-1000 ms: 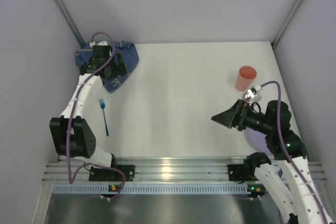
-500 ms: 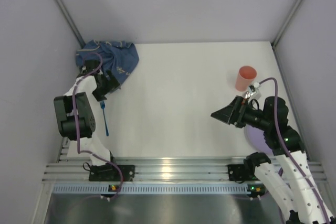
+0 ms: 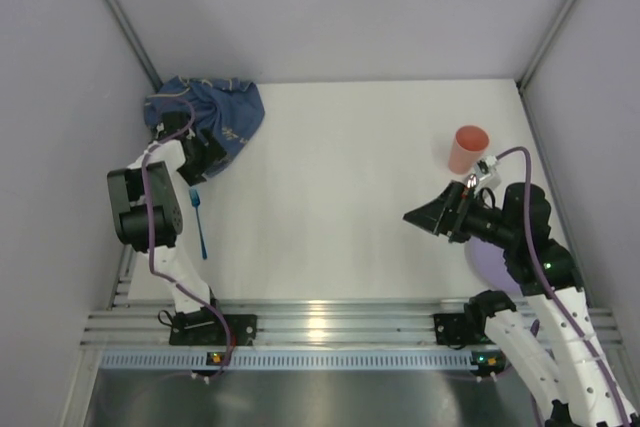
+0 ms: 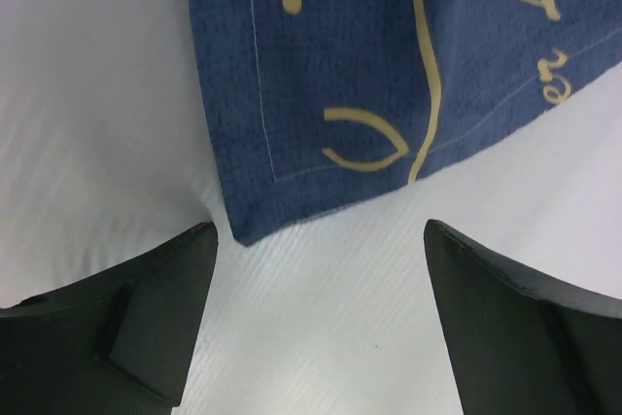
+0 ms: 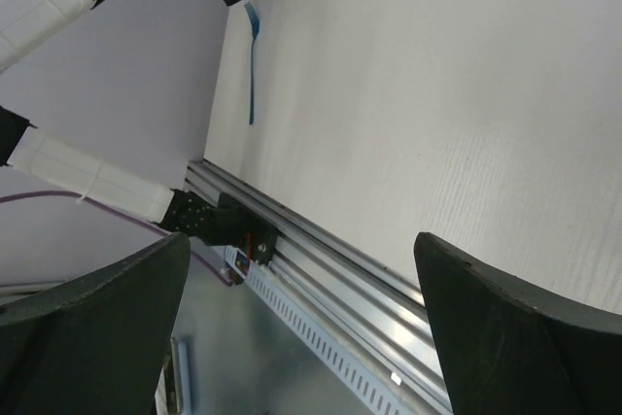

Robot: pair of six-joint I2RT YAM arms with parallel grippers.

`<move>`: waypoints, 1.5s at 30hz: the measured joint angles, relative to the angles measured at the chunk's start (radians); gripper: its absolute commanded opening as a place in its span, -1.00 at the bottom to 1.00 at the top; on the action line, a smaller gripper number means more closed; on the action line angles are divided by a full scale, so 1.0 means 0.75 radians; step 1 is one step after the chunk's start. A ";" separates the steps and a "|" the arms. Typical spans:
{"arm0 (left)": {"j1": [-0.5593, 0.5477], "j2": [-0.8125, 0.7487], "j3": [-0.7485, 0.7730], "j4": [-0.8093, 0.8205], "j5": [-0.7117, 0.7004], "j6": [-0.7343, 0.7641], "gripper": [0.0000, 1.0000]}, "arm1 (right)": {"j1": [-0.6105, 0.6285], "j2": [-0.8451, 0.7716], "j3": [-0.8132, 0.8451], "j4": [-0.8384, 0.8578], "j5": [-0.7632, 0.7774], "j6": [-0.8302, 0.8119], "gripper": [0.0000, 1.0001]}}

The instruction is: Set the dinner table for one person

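A: Since both wrist views show wide gaps, the left pincer (image 3: 203,169) counts as released, nothing between its fingers?
B: Yes. The left pincer (image 4: 319,240) is spread and empty, low over the white tabletop (image 3: 340,177). The corner of the dark blue placemat (image 4: 340,75) lies just ahead of its fingertips (image 4: 165,308). Can't tell if anything touches.
A: Right pincer (image 3: 412,219)?
B: Released too, empty, held above the tabletop and pointing across toward the left arm. Bare tabletop lies below and ahead of it. The ribbed rail (image 5: 321,269) runs along the tabletop's near edge, off to one side of that pincer.
A: Other items?
B: Blue fork (image 3: 199,222) lies flat on the tabletop, just on the near side of the left pincer. Salmon cup (image 3: 467,148) stands upright, behind the right pincer on its far side, apart from it. The placemat is crumpled, in the far corner beyond the left pincer.
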 measured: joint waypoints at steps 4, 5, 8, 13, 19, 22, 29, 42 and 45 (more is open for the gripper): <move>0.018 0.070 0.069 0.039 0.002 -0.021 -0.04 | 0.000 0.014 0.028 -0.015 0.007 -0.018 0.99; 0.022 0.098 0.100 0.041 0.014 -0.027 -0.38 | 0.000 0.020 0.035 -0.022 0.007 -0.025 1.00; 0.032 0.164 0.131 0.090 0.104 -0.046 -1.00 | 0.000 0.049 0.050 -0.036 0.009 -0.039 1.00; -0.010 0.170 0.101 0.145 0.248 -0.091 -1.00 | 0.000 0.075 0.053 -0.056 0.007 -0.058 0.99; -0.434 0.172 0.183 0.150 0.205 -0.209 -1.00 | 0.000 0.075 0.053 -0.057 0.002 -0.063 0.99; -0.720 0.267 0.491 0.129 0.204 -0.300 0.93 | 0.000 0.061 0.050 -0.057 0.001 -0.060 1.00; -1.078 0.621 1.311 0.101 0.330 -0.451 0.97 | 0.000 0.020 0.049 -0.064 -0.002 -0.049 0.99; -0.906 0.362 0.926 -0.121 0.052 -0.322 0.97 | 0.000 0.115 0.023 -0.083 -0.010 -0.069 1.00; -0.898 0.318 0.816 -0.144 0.004 -0.278 0.97 | 0.000 0.155 0.017 -0.084 -0.010 -0.077 1.00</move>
